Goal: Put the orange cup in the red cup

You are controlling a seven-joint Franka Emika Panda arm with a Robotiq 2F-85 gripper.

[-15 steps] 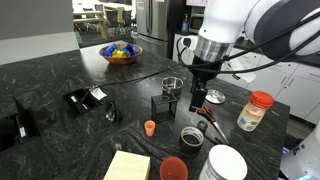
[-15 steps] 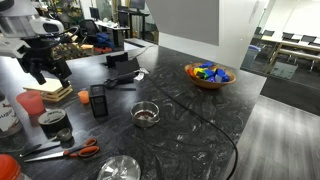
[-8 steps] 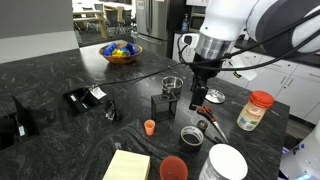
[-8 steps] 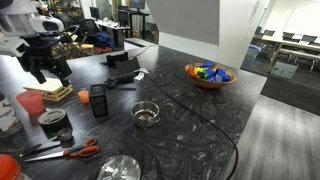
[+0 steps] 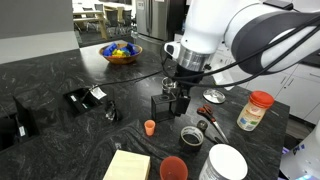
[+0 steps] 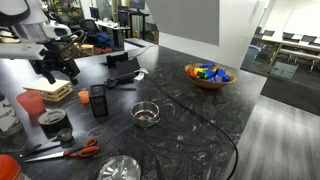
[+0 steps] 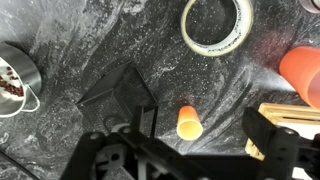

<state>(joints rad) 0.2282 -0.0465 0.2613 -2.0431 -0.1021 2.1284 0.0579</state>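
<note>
The orange cup (image 5: 150, 127) is a tiny tapered cup standing on the dark marble counter; it also shows in an exterior view (image 6: 83, 96) and in the wrist view (image 7: 189, 121). The red cup (image 5: 173, 168) stands wider, near the counter's front edge, and shows at the wrist view's right edge (image 7: 303, 72). My gripper (image 5: 175, 93) hangs open and empty above the counter beside a black box (image 5: 163, 105). In the wrist view the gripper (image 7: 182, 152) hovers over the orange cup, jaws wide on either side, not touching it.
A roll of tape (image 5: 190, 135), scissors (image 5: 210, 111), an orange-lidded jar (image 5: 255, 110) and a white-topped tub (image 5: 225, 162) stand nearby. A wooden block (image 7: 290, 125) lies next to the red cup. A small steel cup (image 6: 145, 113) and a bowl of coloured things stand farther off.
The arm has swung from above the scissors towards the black box and the orange cup. The gripper stays open and empty. The cups have not moved.
</note>
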